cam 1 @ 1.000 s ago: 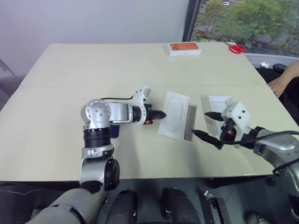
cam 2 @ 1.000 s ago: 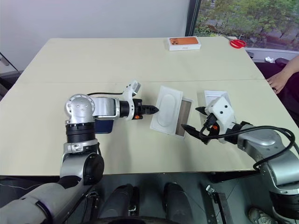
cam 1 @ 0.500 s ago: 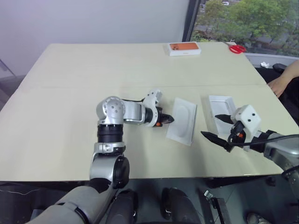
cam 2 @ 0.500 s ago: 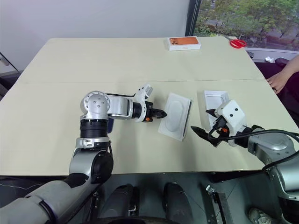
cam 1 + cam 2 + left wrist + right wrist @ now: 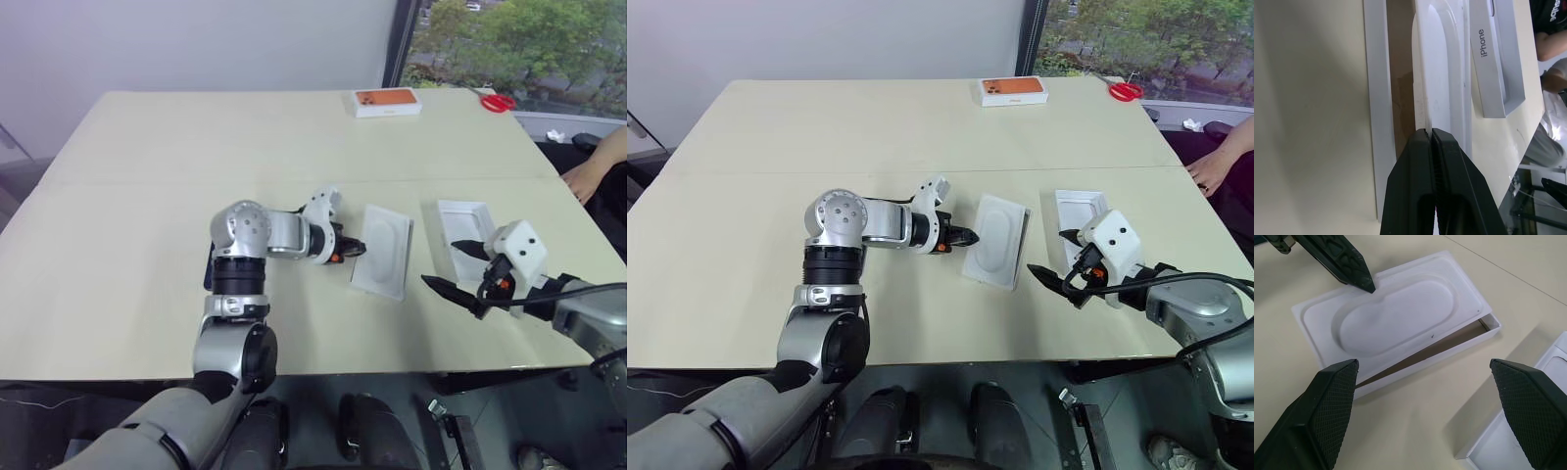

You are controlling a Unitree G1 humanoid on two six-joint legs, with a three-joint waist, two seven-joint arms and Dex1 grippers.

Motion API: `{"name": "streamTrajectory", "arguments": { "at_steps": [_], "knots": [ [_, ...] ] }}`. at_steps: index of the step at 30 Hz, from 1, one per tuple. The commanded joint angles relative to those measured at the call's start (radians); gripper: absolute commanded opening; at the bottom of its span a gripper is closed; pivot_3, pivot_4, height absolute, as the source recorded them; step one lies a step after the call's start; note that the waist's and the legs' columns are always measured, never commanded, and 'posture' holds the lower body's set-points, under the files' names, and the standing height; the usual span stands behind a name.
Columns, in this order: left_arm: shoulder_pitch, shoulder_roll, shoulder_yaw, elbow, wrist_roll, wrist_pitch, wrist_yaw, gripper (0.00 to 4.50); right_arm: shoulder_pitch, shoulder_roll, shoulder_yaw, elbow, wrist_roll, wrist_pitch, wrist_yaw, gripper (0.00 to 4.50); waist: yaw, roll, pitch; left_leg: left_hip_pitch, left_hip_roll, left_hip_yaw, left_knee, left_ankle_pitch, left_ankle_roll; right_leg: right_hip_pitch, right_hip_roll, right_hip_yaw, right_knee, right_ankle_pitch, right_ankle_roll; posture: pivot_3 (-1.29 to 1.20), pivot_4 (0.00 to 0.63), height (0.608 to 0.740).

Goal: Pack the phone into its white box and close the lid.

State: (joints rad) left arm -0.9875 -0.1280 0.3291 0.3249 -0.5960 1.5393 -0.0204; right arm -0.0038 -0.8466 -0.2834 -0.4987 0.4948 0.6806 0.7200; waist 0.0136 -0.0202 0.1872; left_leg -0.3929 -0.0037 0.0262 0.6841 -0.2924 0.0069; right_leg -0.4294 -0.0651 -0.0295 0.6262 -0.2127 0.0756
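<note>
My left gripper is shut on the near edge of a white insert with an oval recess. The insert lies aslant over the white box, whose tan floor shows beside it. The lid lies open side up to the right of the box, with "iPhone" printed on its side. My right gripper hovers open in front of the lid, a short way right of the box, with nothing between its fingers. The dark phone lies on the table behind my left arm, mostly hidden.
An orange-topped white box and red scissors sit at the far edge of the cream table. A person's hand rests at the right edge.
My left gripper has moved right, taking the insert with it. The insert now covers more of the box, hiding the tan strip in the head views.
</note>
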Motion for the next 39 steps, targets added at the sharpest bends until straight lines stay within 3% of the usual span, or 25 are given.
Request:
{"name": "streamTrajectory", "arguments": {
  "at_steps": [1, 8, 11, 16, 23, 26, 33, 35, 39],
  "knots": [
    [-0.033, -0.001, -0.01, 0.003, 0.01, -0.02, -0.021, 0.04, -0.003, 0.003, -0.024, -0.028, 0.003, -0.017, -0.004, 4.5, 0.0, 0.0, 0.0, 0.0, 0.0, 0.0, 0.0, 0.0, 0.0, 0.0, 0.0, 0.0, 0.0, 0.0, 0.0, 0.0, 0.15, 0.74],
    [-0.048, 0.003, -0.01, 0.034, 0.023, -0.043, -0.04, 0.04, -0.003, 0.01, -0.017, -0.03, 0.003, -0.018, -0.011, 4.5, 0.0, 0.0, 0.0, 0.0, 0.0, 0.0, 0.0, 0.0, 0.0, 0.0, 0.0, 0.0, 0.0, 0.0, 0.0, 0.0, 0.15, 0.74],
    [-0.05, 0.007, -0.023, 0.031, 0.02, -0.037, -0.053, 1.0, -0.003, 0.013, -0.014, -0.03, 0.003, -0.02, -0.013, 4.5, 0.0, 0.0, 0.0, 0.0, 0.0, 0.0, 0.0, 0.0, 0.0, 0.0, 0.0, 0.0, 0.0, 0.0, 0.0, 0.0, 0.15, 0.74],
    [-0.047, 0.012, -0.012, 0.007, 0.004, -0.006, -0.075, 3.47, -0.003, 0.016, -0.011, -0.034, 0.003, -0.019, -0.014, 4.5, 0.0, 0.0, 0.0, 0.0, 0.0, 0.0, 0.0, 0.0, 0.0, 0.0, 0.0, 0.0, 0.0, 0.0, 0.0, 0.0, 0.15, 0.74],
    [-0.028, 0.106, 0.012, -0.069, -0.021, 0.029, -0.154, 3.47, -0.061, 0.031, 0.041, -0.042, 0.0, 0.012, -0.05, 4.5, -0.005, 0.0, 0.0, 0.0, 0.001, 0.0, 0.0, 0.0, 0.0, 0.0, 0.001, 0.0, 0.0, 0.0, 0.0, 0.0, 0.15, 0.74],
    [0.026, 0.217, -0.081, -0.175, 0.004, -0.117, -0.244, 3.53, -0.125, 0.055, 0.092, -0.031, -0.008, 0.054, -0.094, 3.57, -0.008, 0.001, 0.0, 0.001, 0.001, 0.0, 0.0, 0.0, 0.0, 0.0, 0.001, 0.0, 0.0, 0.0, 0.0, 0.0, 0.15, 0.74],
    [0.267, 0.546, -0.4, -0.391, 0.2, -0.651, -0.558, 3.53, -0.316, 0.159, 0.21, 0.05, -0.028, 0.218, -0.235, 0.03, -0.001, 0.002, -0.001, 0.0, 0.001, 0.0, -0.002, 0.002, -0.004, -0.002, -0.001, 0.002, 0.001, -0.002, -0.004, 0.0, 0.15, 0.74],
    [0.347, 0.646, -0.488, -0.425, 0.28, -0.843, -0.672, 3.53, -0.385, 0.222, 0.23, 0.12, -0.07, 0.257, -0.323, 0.03, -0.002, 0.002, -0.001, 0.0, 0.001, 0.001, -0.002, 0.002, -0.003, -0.002, -0.002, 0.002, 0.001, -0.002, -0.005, 0.0, 0.15, 0.74],
    [0.477, 0.726, -0.511, -0.47, 0.288, -1.067, -0.844, 3.53, -0.462, 0.27, 0.323, 0.219, -0.185, 0.253, -0.4, 0.03, 0.001, 0.002, -0.001, -0.004, -0.001, 0.002, -0.002, 0.002, -0.003, -0.005, -0.01, 0.0, 0.0, -0.003, -0.007, 0.0, 0.15, 0.74]
  ]
}}
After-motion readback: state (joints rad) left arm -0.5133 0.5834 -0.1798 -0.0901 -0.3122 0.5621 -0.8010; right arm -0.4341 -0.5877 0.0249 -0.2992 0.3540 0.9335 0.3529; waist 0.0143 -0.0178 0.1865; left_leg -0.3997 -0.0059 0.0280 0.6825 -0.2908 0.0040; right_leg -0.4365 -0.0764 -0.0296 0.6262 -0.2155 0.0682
